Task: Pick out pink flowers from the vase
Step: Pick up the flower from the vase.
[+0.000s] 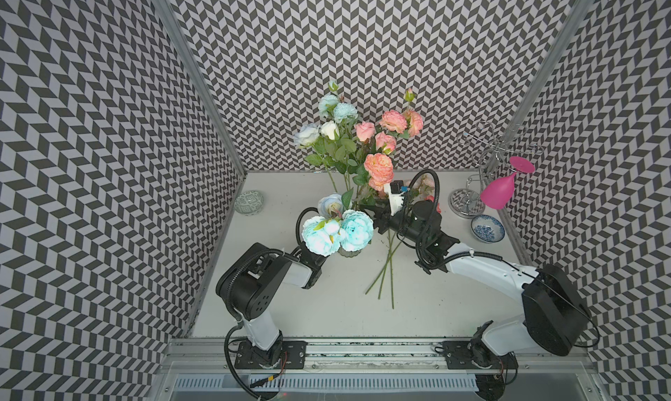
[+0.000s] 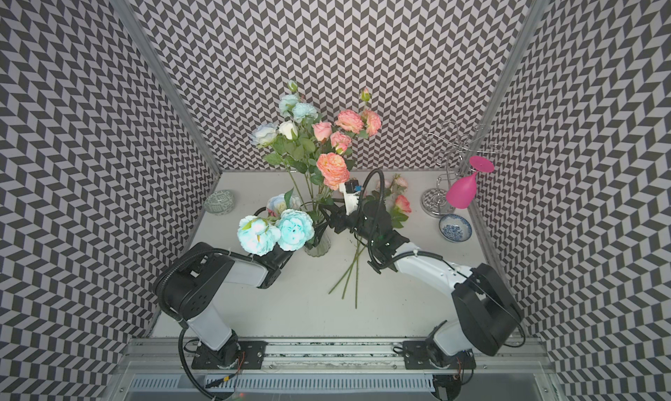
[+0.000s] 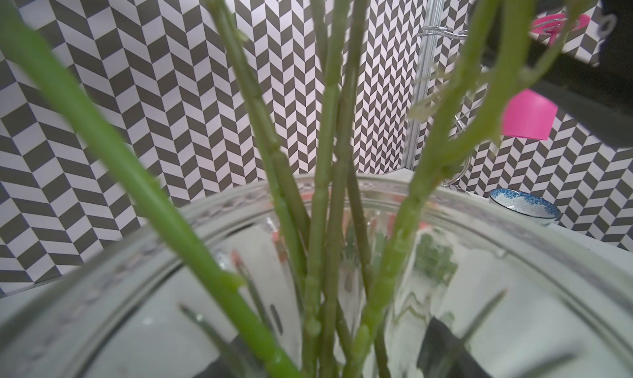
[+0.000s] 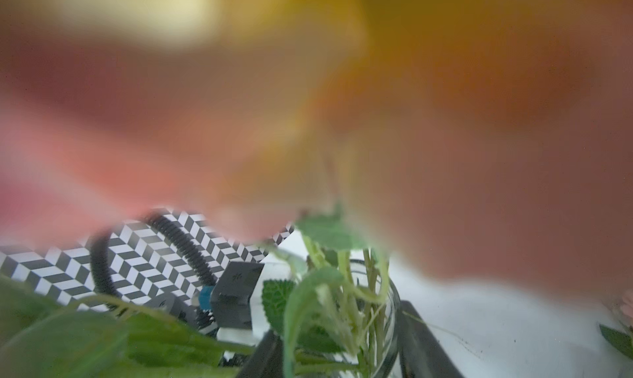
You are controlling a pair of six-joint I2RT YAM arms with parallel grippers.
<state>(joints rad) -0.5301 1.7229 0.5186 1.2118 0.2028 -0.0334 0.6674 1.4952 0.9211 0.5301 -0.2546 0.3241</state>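
The clear ribbed vase point(image 2: 317, 246) stands mid-table, and its rim point(image 3: 513, 242) fills the left wrist view. My left gripper point(image 2: 290, 254) is shut on the vase, its dark fingers point(image 3: 442, 342) showing through the glass. Pink flowers point(image 1: 379, 166) still stand in the vase among pale blue and white flowers point(image 1: 337, 232). Other pink flowers point(image 2: 401, 203) lie on the table right of the vase, with their stems point(image 1: 388, 268) pointing toward the front. My right gripper point(image 4: 339, 319) reaches in at the vase's top, open, with green stems and leaves between its fingers point(image 4: 421, 338). A blurred pink bloom covers most of the right wrist view.
A chrome rack point(image 1: 490, 156) at the back right carries a magenta wine glass point(image 1: 499, 190). In front of it sits a blue-and-white bowl point(image 1: 487, 228). A greenish patterned dish point(image 1: 249, 202) rests near the left wall. Chevron walls close in three sides.
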